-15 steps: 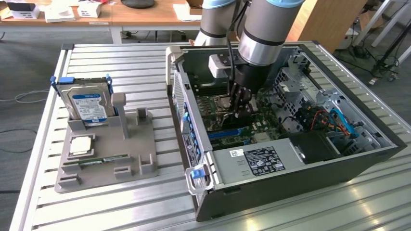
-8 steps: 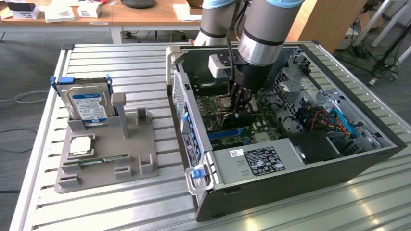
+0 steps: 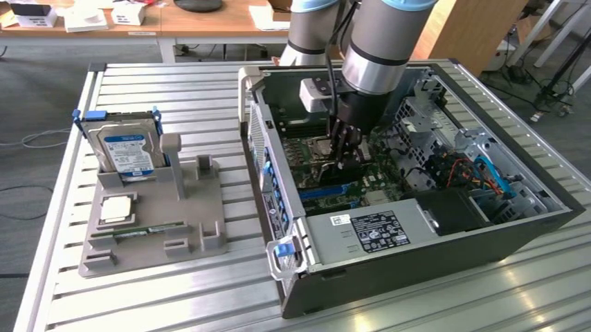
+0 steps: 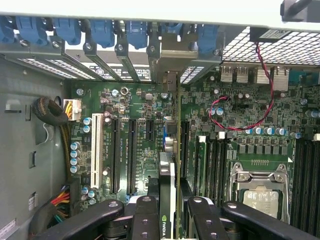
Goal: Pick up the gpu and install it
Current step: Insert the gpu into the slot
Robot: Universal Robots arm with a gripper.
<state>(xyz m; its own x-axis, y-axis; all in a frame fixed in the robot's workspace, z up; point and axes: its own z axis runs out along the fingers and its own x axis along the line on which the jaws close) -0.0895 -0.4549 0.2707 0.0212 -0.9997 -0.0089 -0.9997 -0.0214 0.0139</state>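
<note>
Inside the open computer case (image 3: 517, 232), my gripper (image 3: 344, 153) hangs low over the green motherboard (image 3: 305, 149). It is shut on the gpu (image 4: 171, 150), a thin card seen edge-on between the two black fingers (image 4: 145, 215). The card stands upright over the row of long expansion slots (image 4: 131, 155), and its metal bracket end (image 4: 170, 80) reaches to the rear slot openings. Whether its lower edge sits in a slot is hidden. In the exterior view the gpu (image 3: 340, 171) is a dark slab just under the fingers.
A grey parts holder (image 3: 185, 228) on the exterior view's left carries a hard drive (image 3: 127, 149), a processor chip (image 3: 117, 207) and a memory stick (image 3: 148, 229). In the case are the power supply (image 3: 369, 232), processor socket (image 4: 260, 192), blue bracket latches (image 4: 100, 30) and a red wire (image 4: 240, 122).
</note>
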